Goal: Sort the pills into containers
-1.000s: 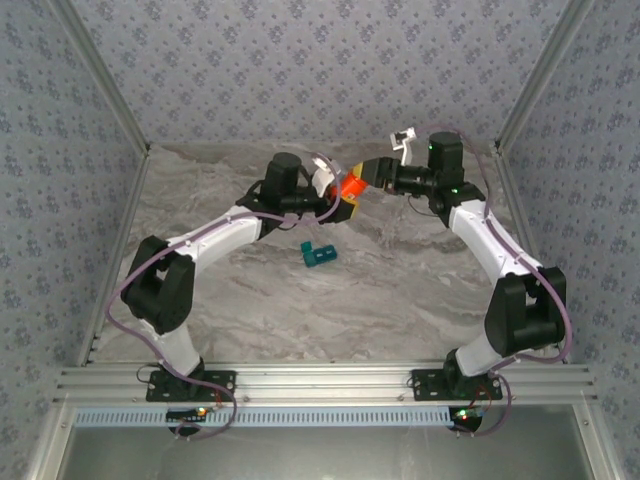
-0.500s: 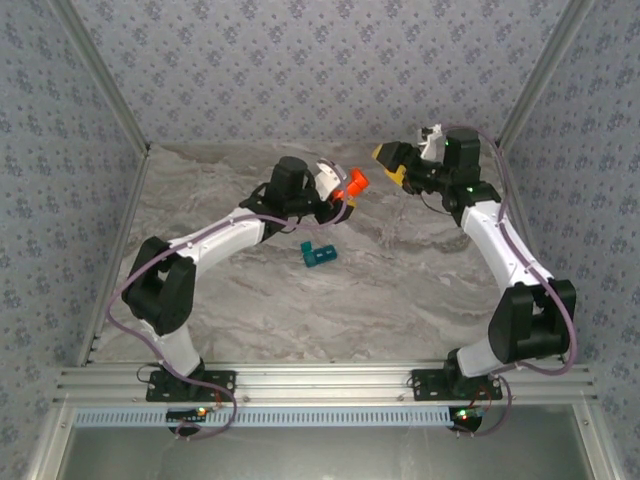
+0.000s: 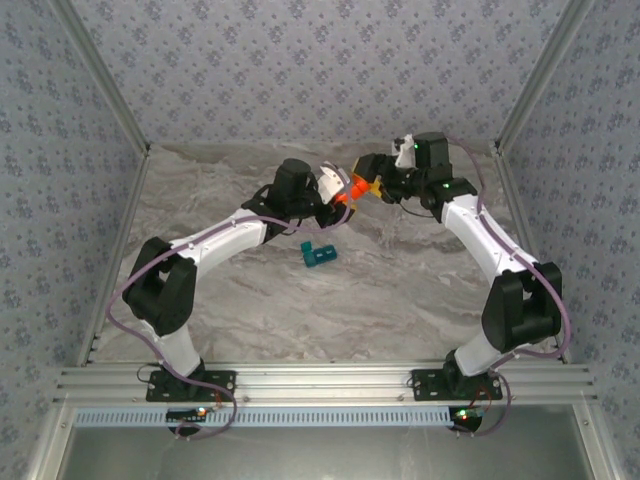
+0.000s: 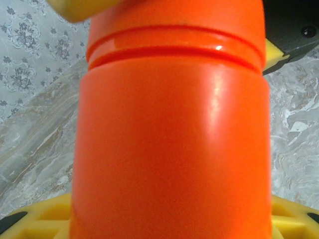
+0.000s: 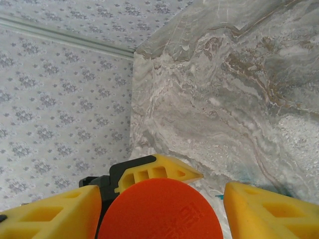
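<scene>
Teal pill box (image 3: pixel 319 254) on marble table (image 3: pixel 400 290)

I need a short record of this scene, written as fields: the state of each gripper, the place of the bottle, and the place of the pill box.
left gripper: shut on the orange bottle, holding it up off the table
right gripper: fingers on both sides of the cap; whether it grips is unclear
orange bottle: between the two grippers, cap on
pill box: teal, lying on the table nearer the arm bases than the orange bottle, touched by no gripper
</scene>
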Robot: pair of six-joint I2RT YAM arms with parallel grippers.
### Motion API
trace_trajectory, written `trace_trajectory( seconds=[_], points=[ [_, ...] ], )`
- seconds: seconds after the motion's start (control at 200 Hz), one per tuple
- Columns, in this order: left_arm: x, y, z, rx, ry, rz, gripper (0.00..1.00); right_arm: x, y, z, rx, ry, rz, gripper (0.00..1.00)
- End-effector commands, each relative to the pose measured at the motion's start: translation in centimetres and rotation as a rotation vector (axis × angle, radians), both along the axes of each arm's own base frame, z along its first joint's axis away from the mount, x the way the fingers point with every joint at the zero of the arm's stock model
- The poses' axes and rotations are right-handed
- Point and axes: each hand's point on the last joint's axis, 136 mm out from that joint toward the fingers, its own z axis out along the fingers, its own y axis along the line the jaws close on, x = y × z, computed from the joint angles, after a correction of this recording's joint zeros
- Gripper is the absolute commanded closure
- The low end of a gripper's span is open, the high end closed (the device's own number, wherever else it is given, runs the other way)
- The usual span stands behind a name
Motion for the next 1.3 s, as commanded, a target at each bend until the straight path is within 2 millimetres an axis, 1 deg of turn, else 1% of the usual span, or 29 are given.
trace_trajectory(
  seconds=[0.0,0.08,0.17,0.205,0.285,0.3,0.31,0.355,0.435,0.475,0.54,0.58,0.615,0.62,0.66,0.735,0.79,0.855,0.89,0.954,1.044,1.134,1.294],
  points=[
    [-0.2,-0.3,2.9,-0.037,-0.063,-0.013,1.00,0.1,0.0,0.5,-0.004,-0.010,0.005,0.49],
    [-0.1,-0.3,3.1,-0.052,-0.057,-0.010,1.00,0.0,-0.2,0.0,-0.003,-0.002,0.014,0.58],
    [-0.1,-0.2,3.6,-0.082,-0.038,-0.013,1.00,0.2,-0.3,0.1,0.014,-0.031,0.034,0.61],
    [-0.2,-0.2,3.9,-0.100,-0.029,-0.019,1.00,0.4,-0.3,0.5,0.015,-0.083,0.052,0.62],
    [-0.4,-0.1,4.7,-0.150,0.003,-0.040,1.00,0.3,-0.5,1.2,-0.031,-0.211,0.112,0.61],
    [-0.5,-0.1,4.9,-0.159,0.009,-0.047,1.00,0.1,-0.5,1.7,-0.034,-0.249,0.131,0.61],
    [-0.5,0.0,5.0,-0.165,0.013,-0.050,1.00,-0.1,-0.4,2.0,-0.048,-0.296,0.156,0.60],
    [-0.7,0.0,5.4,-0.190,0.037,-0.069,1.00,-0.5,-0.3,2.4,-0.069,-0.375,0.193,0.59],
    [-1.3,0.1,6.2,-0.237,0.082,-0.114,1.00,-1.2,0.1,3.0,-0.064,-0.450,0.253,0.56],
    [-1.3,0.1,6.4,-0.251,0.100,-0.124,1.00,-1.3,0.1,3.0,-0.060,-0.451,0.259,0.53],
    [-1.4,0.1,6.4,-0.257,0.115,-0.133,1.00,-1.2,0.0,3.2,-0.051,-0.441,0.250,0.42],
    [-1.3,0.2,6.3,-0.253,0.115,-0.125,1.00,-0.9,-0.4,3.3,-0.044,-0.422,0.225,0.38],
    [-1.2,0.3,6.1,-0.247,0.112,-0.117,1.00,-0.7,-0.6,3.6,-0.031,-0.411,0.208,0.34],
    [-1.1,0.3,6.1,-0.246,0.111,-0.115,1.00,-0.6,-0.8,3.8,-0.025,-0.411,0.202,0.32],
    [-1.0,0.4,6.0,-0.240,0.105,-0.107,1.00,-0.4,-1.2,4.3,-0.005,-0.398,0.176,0.26],
    [-0.7,0.6,5.7,-0.225,0.093,-0.087,1.00,-0.2,-2.0,5.4,0.043,-0.380,0.127,0.22],
    [-0.5,0.8,5.4,-0.209,0.083,-0.072,1.00,-0.1,-2.5,6.2,0.078,-0.368,0.097,0.20],
    [-0.3,1.0,5.1,-0.185,0.065,-0.055,1.00,0.1,-3.2,6.6,0.099,-0.335,0.056,0.20],
    [-0.2,1.0,4.9,-0.169,0.053,-0.049,1.00,0.3,-3.5,6.4,0.098,-0.307,0.027,0.20],
    [-0.1,1.3,4.5,-0.138,0.033,-0.038,1.00,0.6,-4.2,5.3,0.071,-0.220,-0.033,0.20],
    [-0.1,1.3,4.0,-0.103,0.007,-0.025,1.00,0.9,-4.9,3.2,0.032,-0.088,-0.114,0.20],
    [-0.2,1.4,3.6,-0.075,-0.015,-0.015,1.00,1.0,-4.5,2.0,0.030,-0.027,-0.139,0.20],
    [-0.5,1.0,3.0,-0.047,-0.025,-0.025,1.00,1.1,-2.8,1.6,0.019,-0.013,-0.113,0.21]
  ],
)
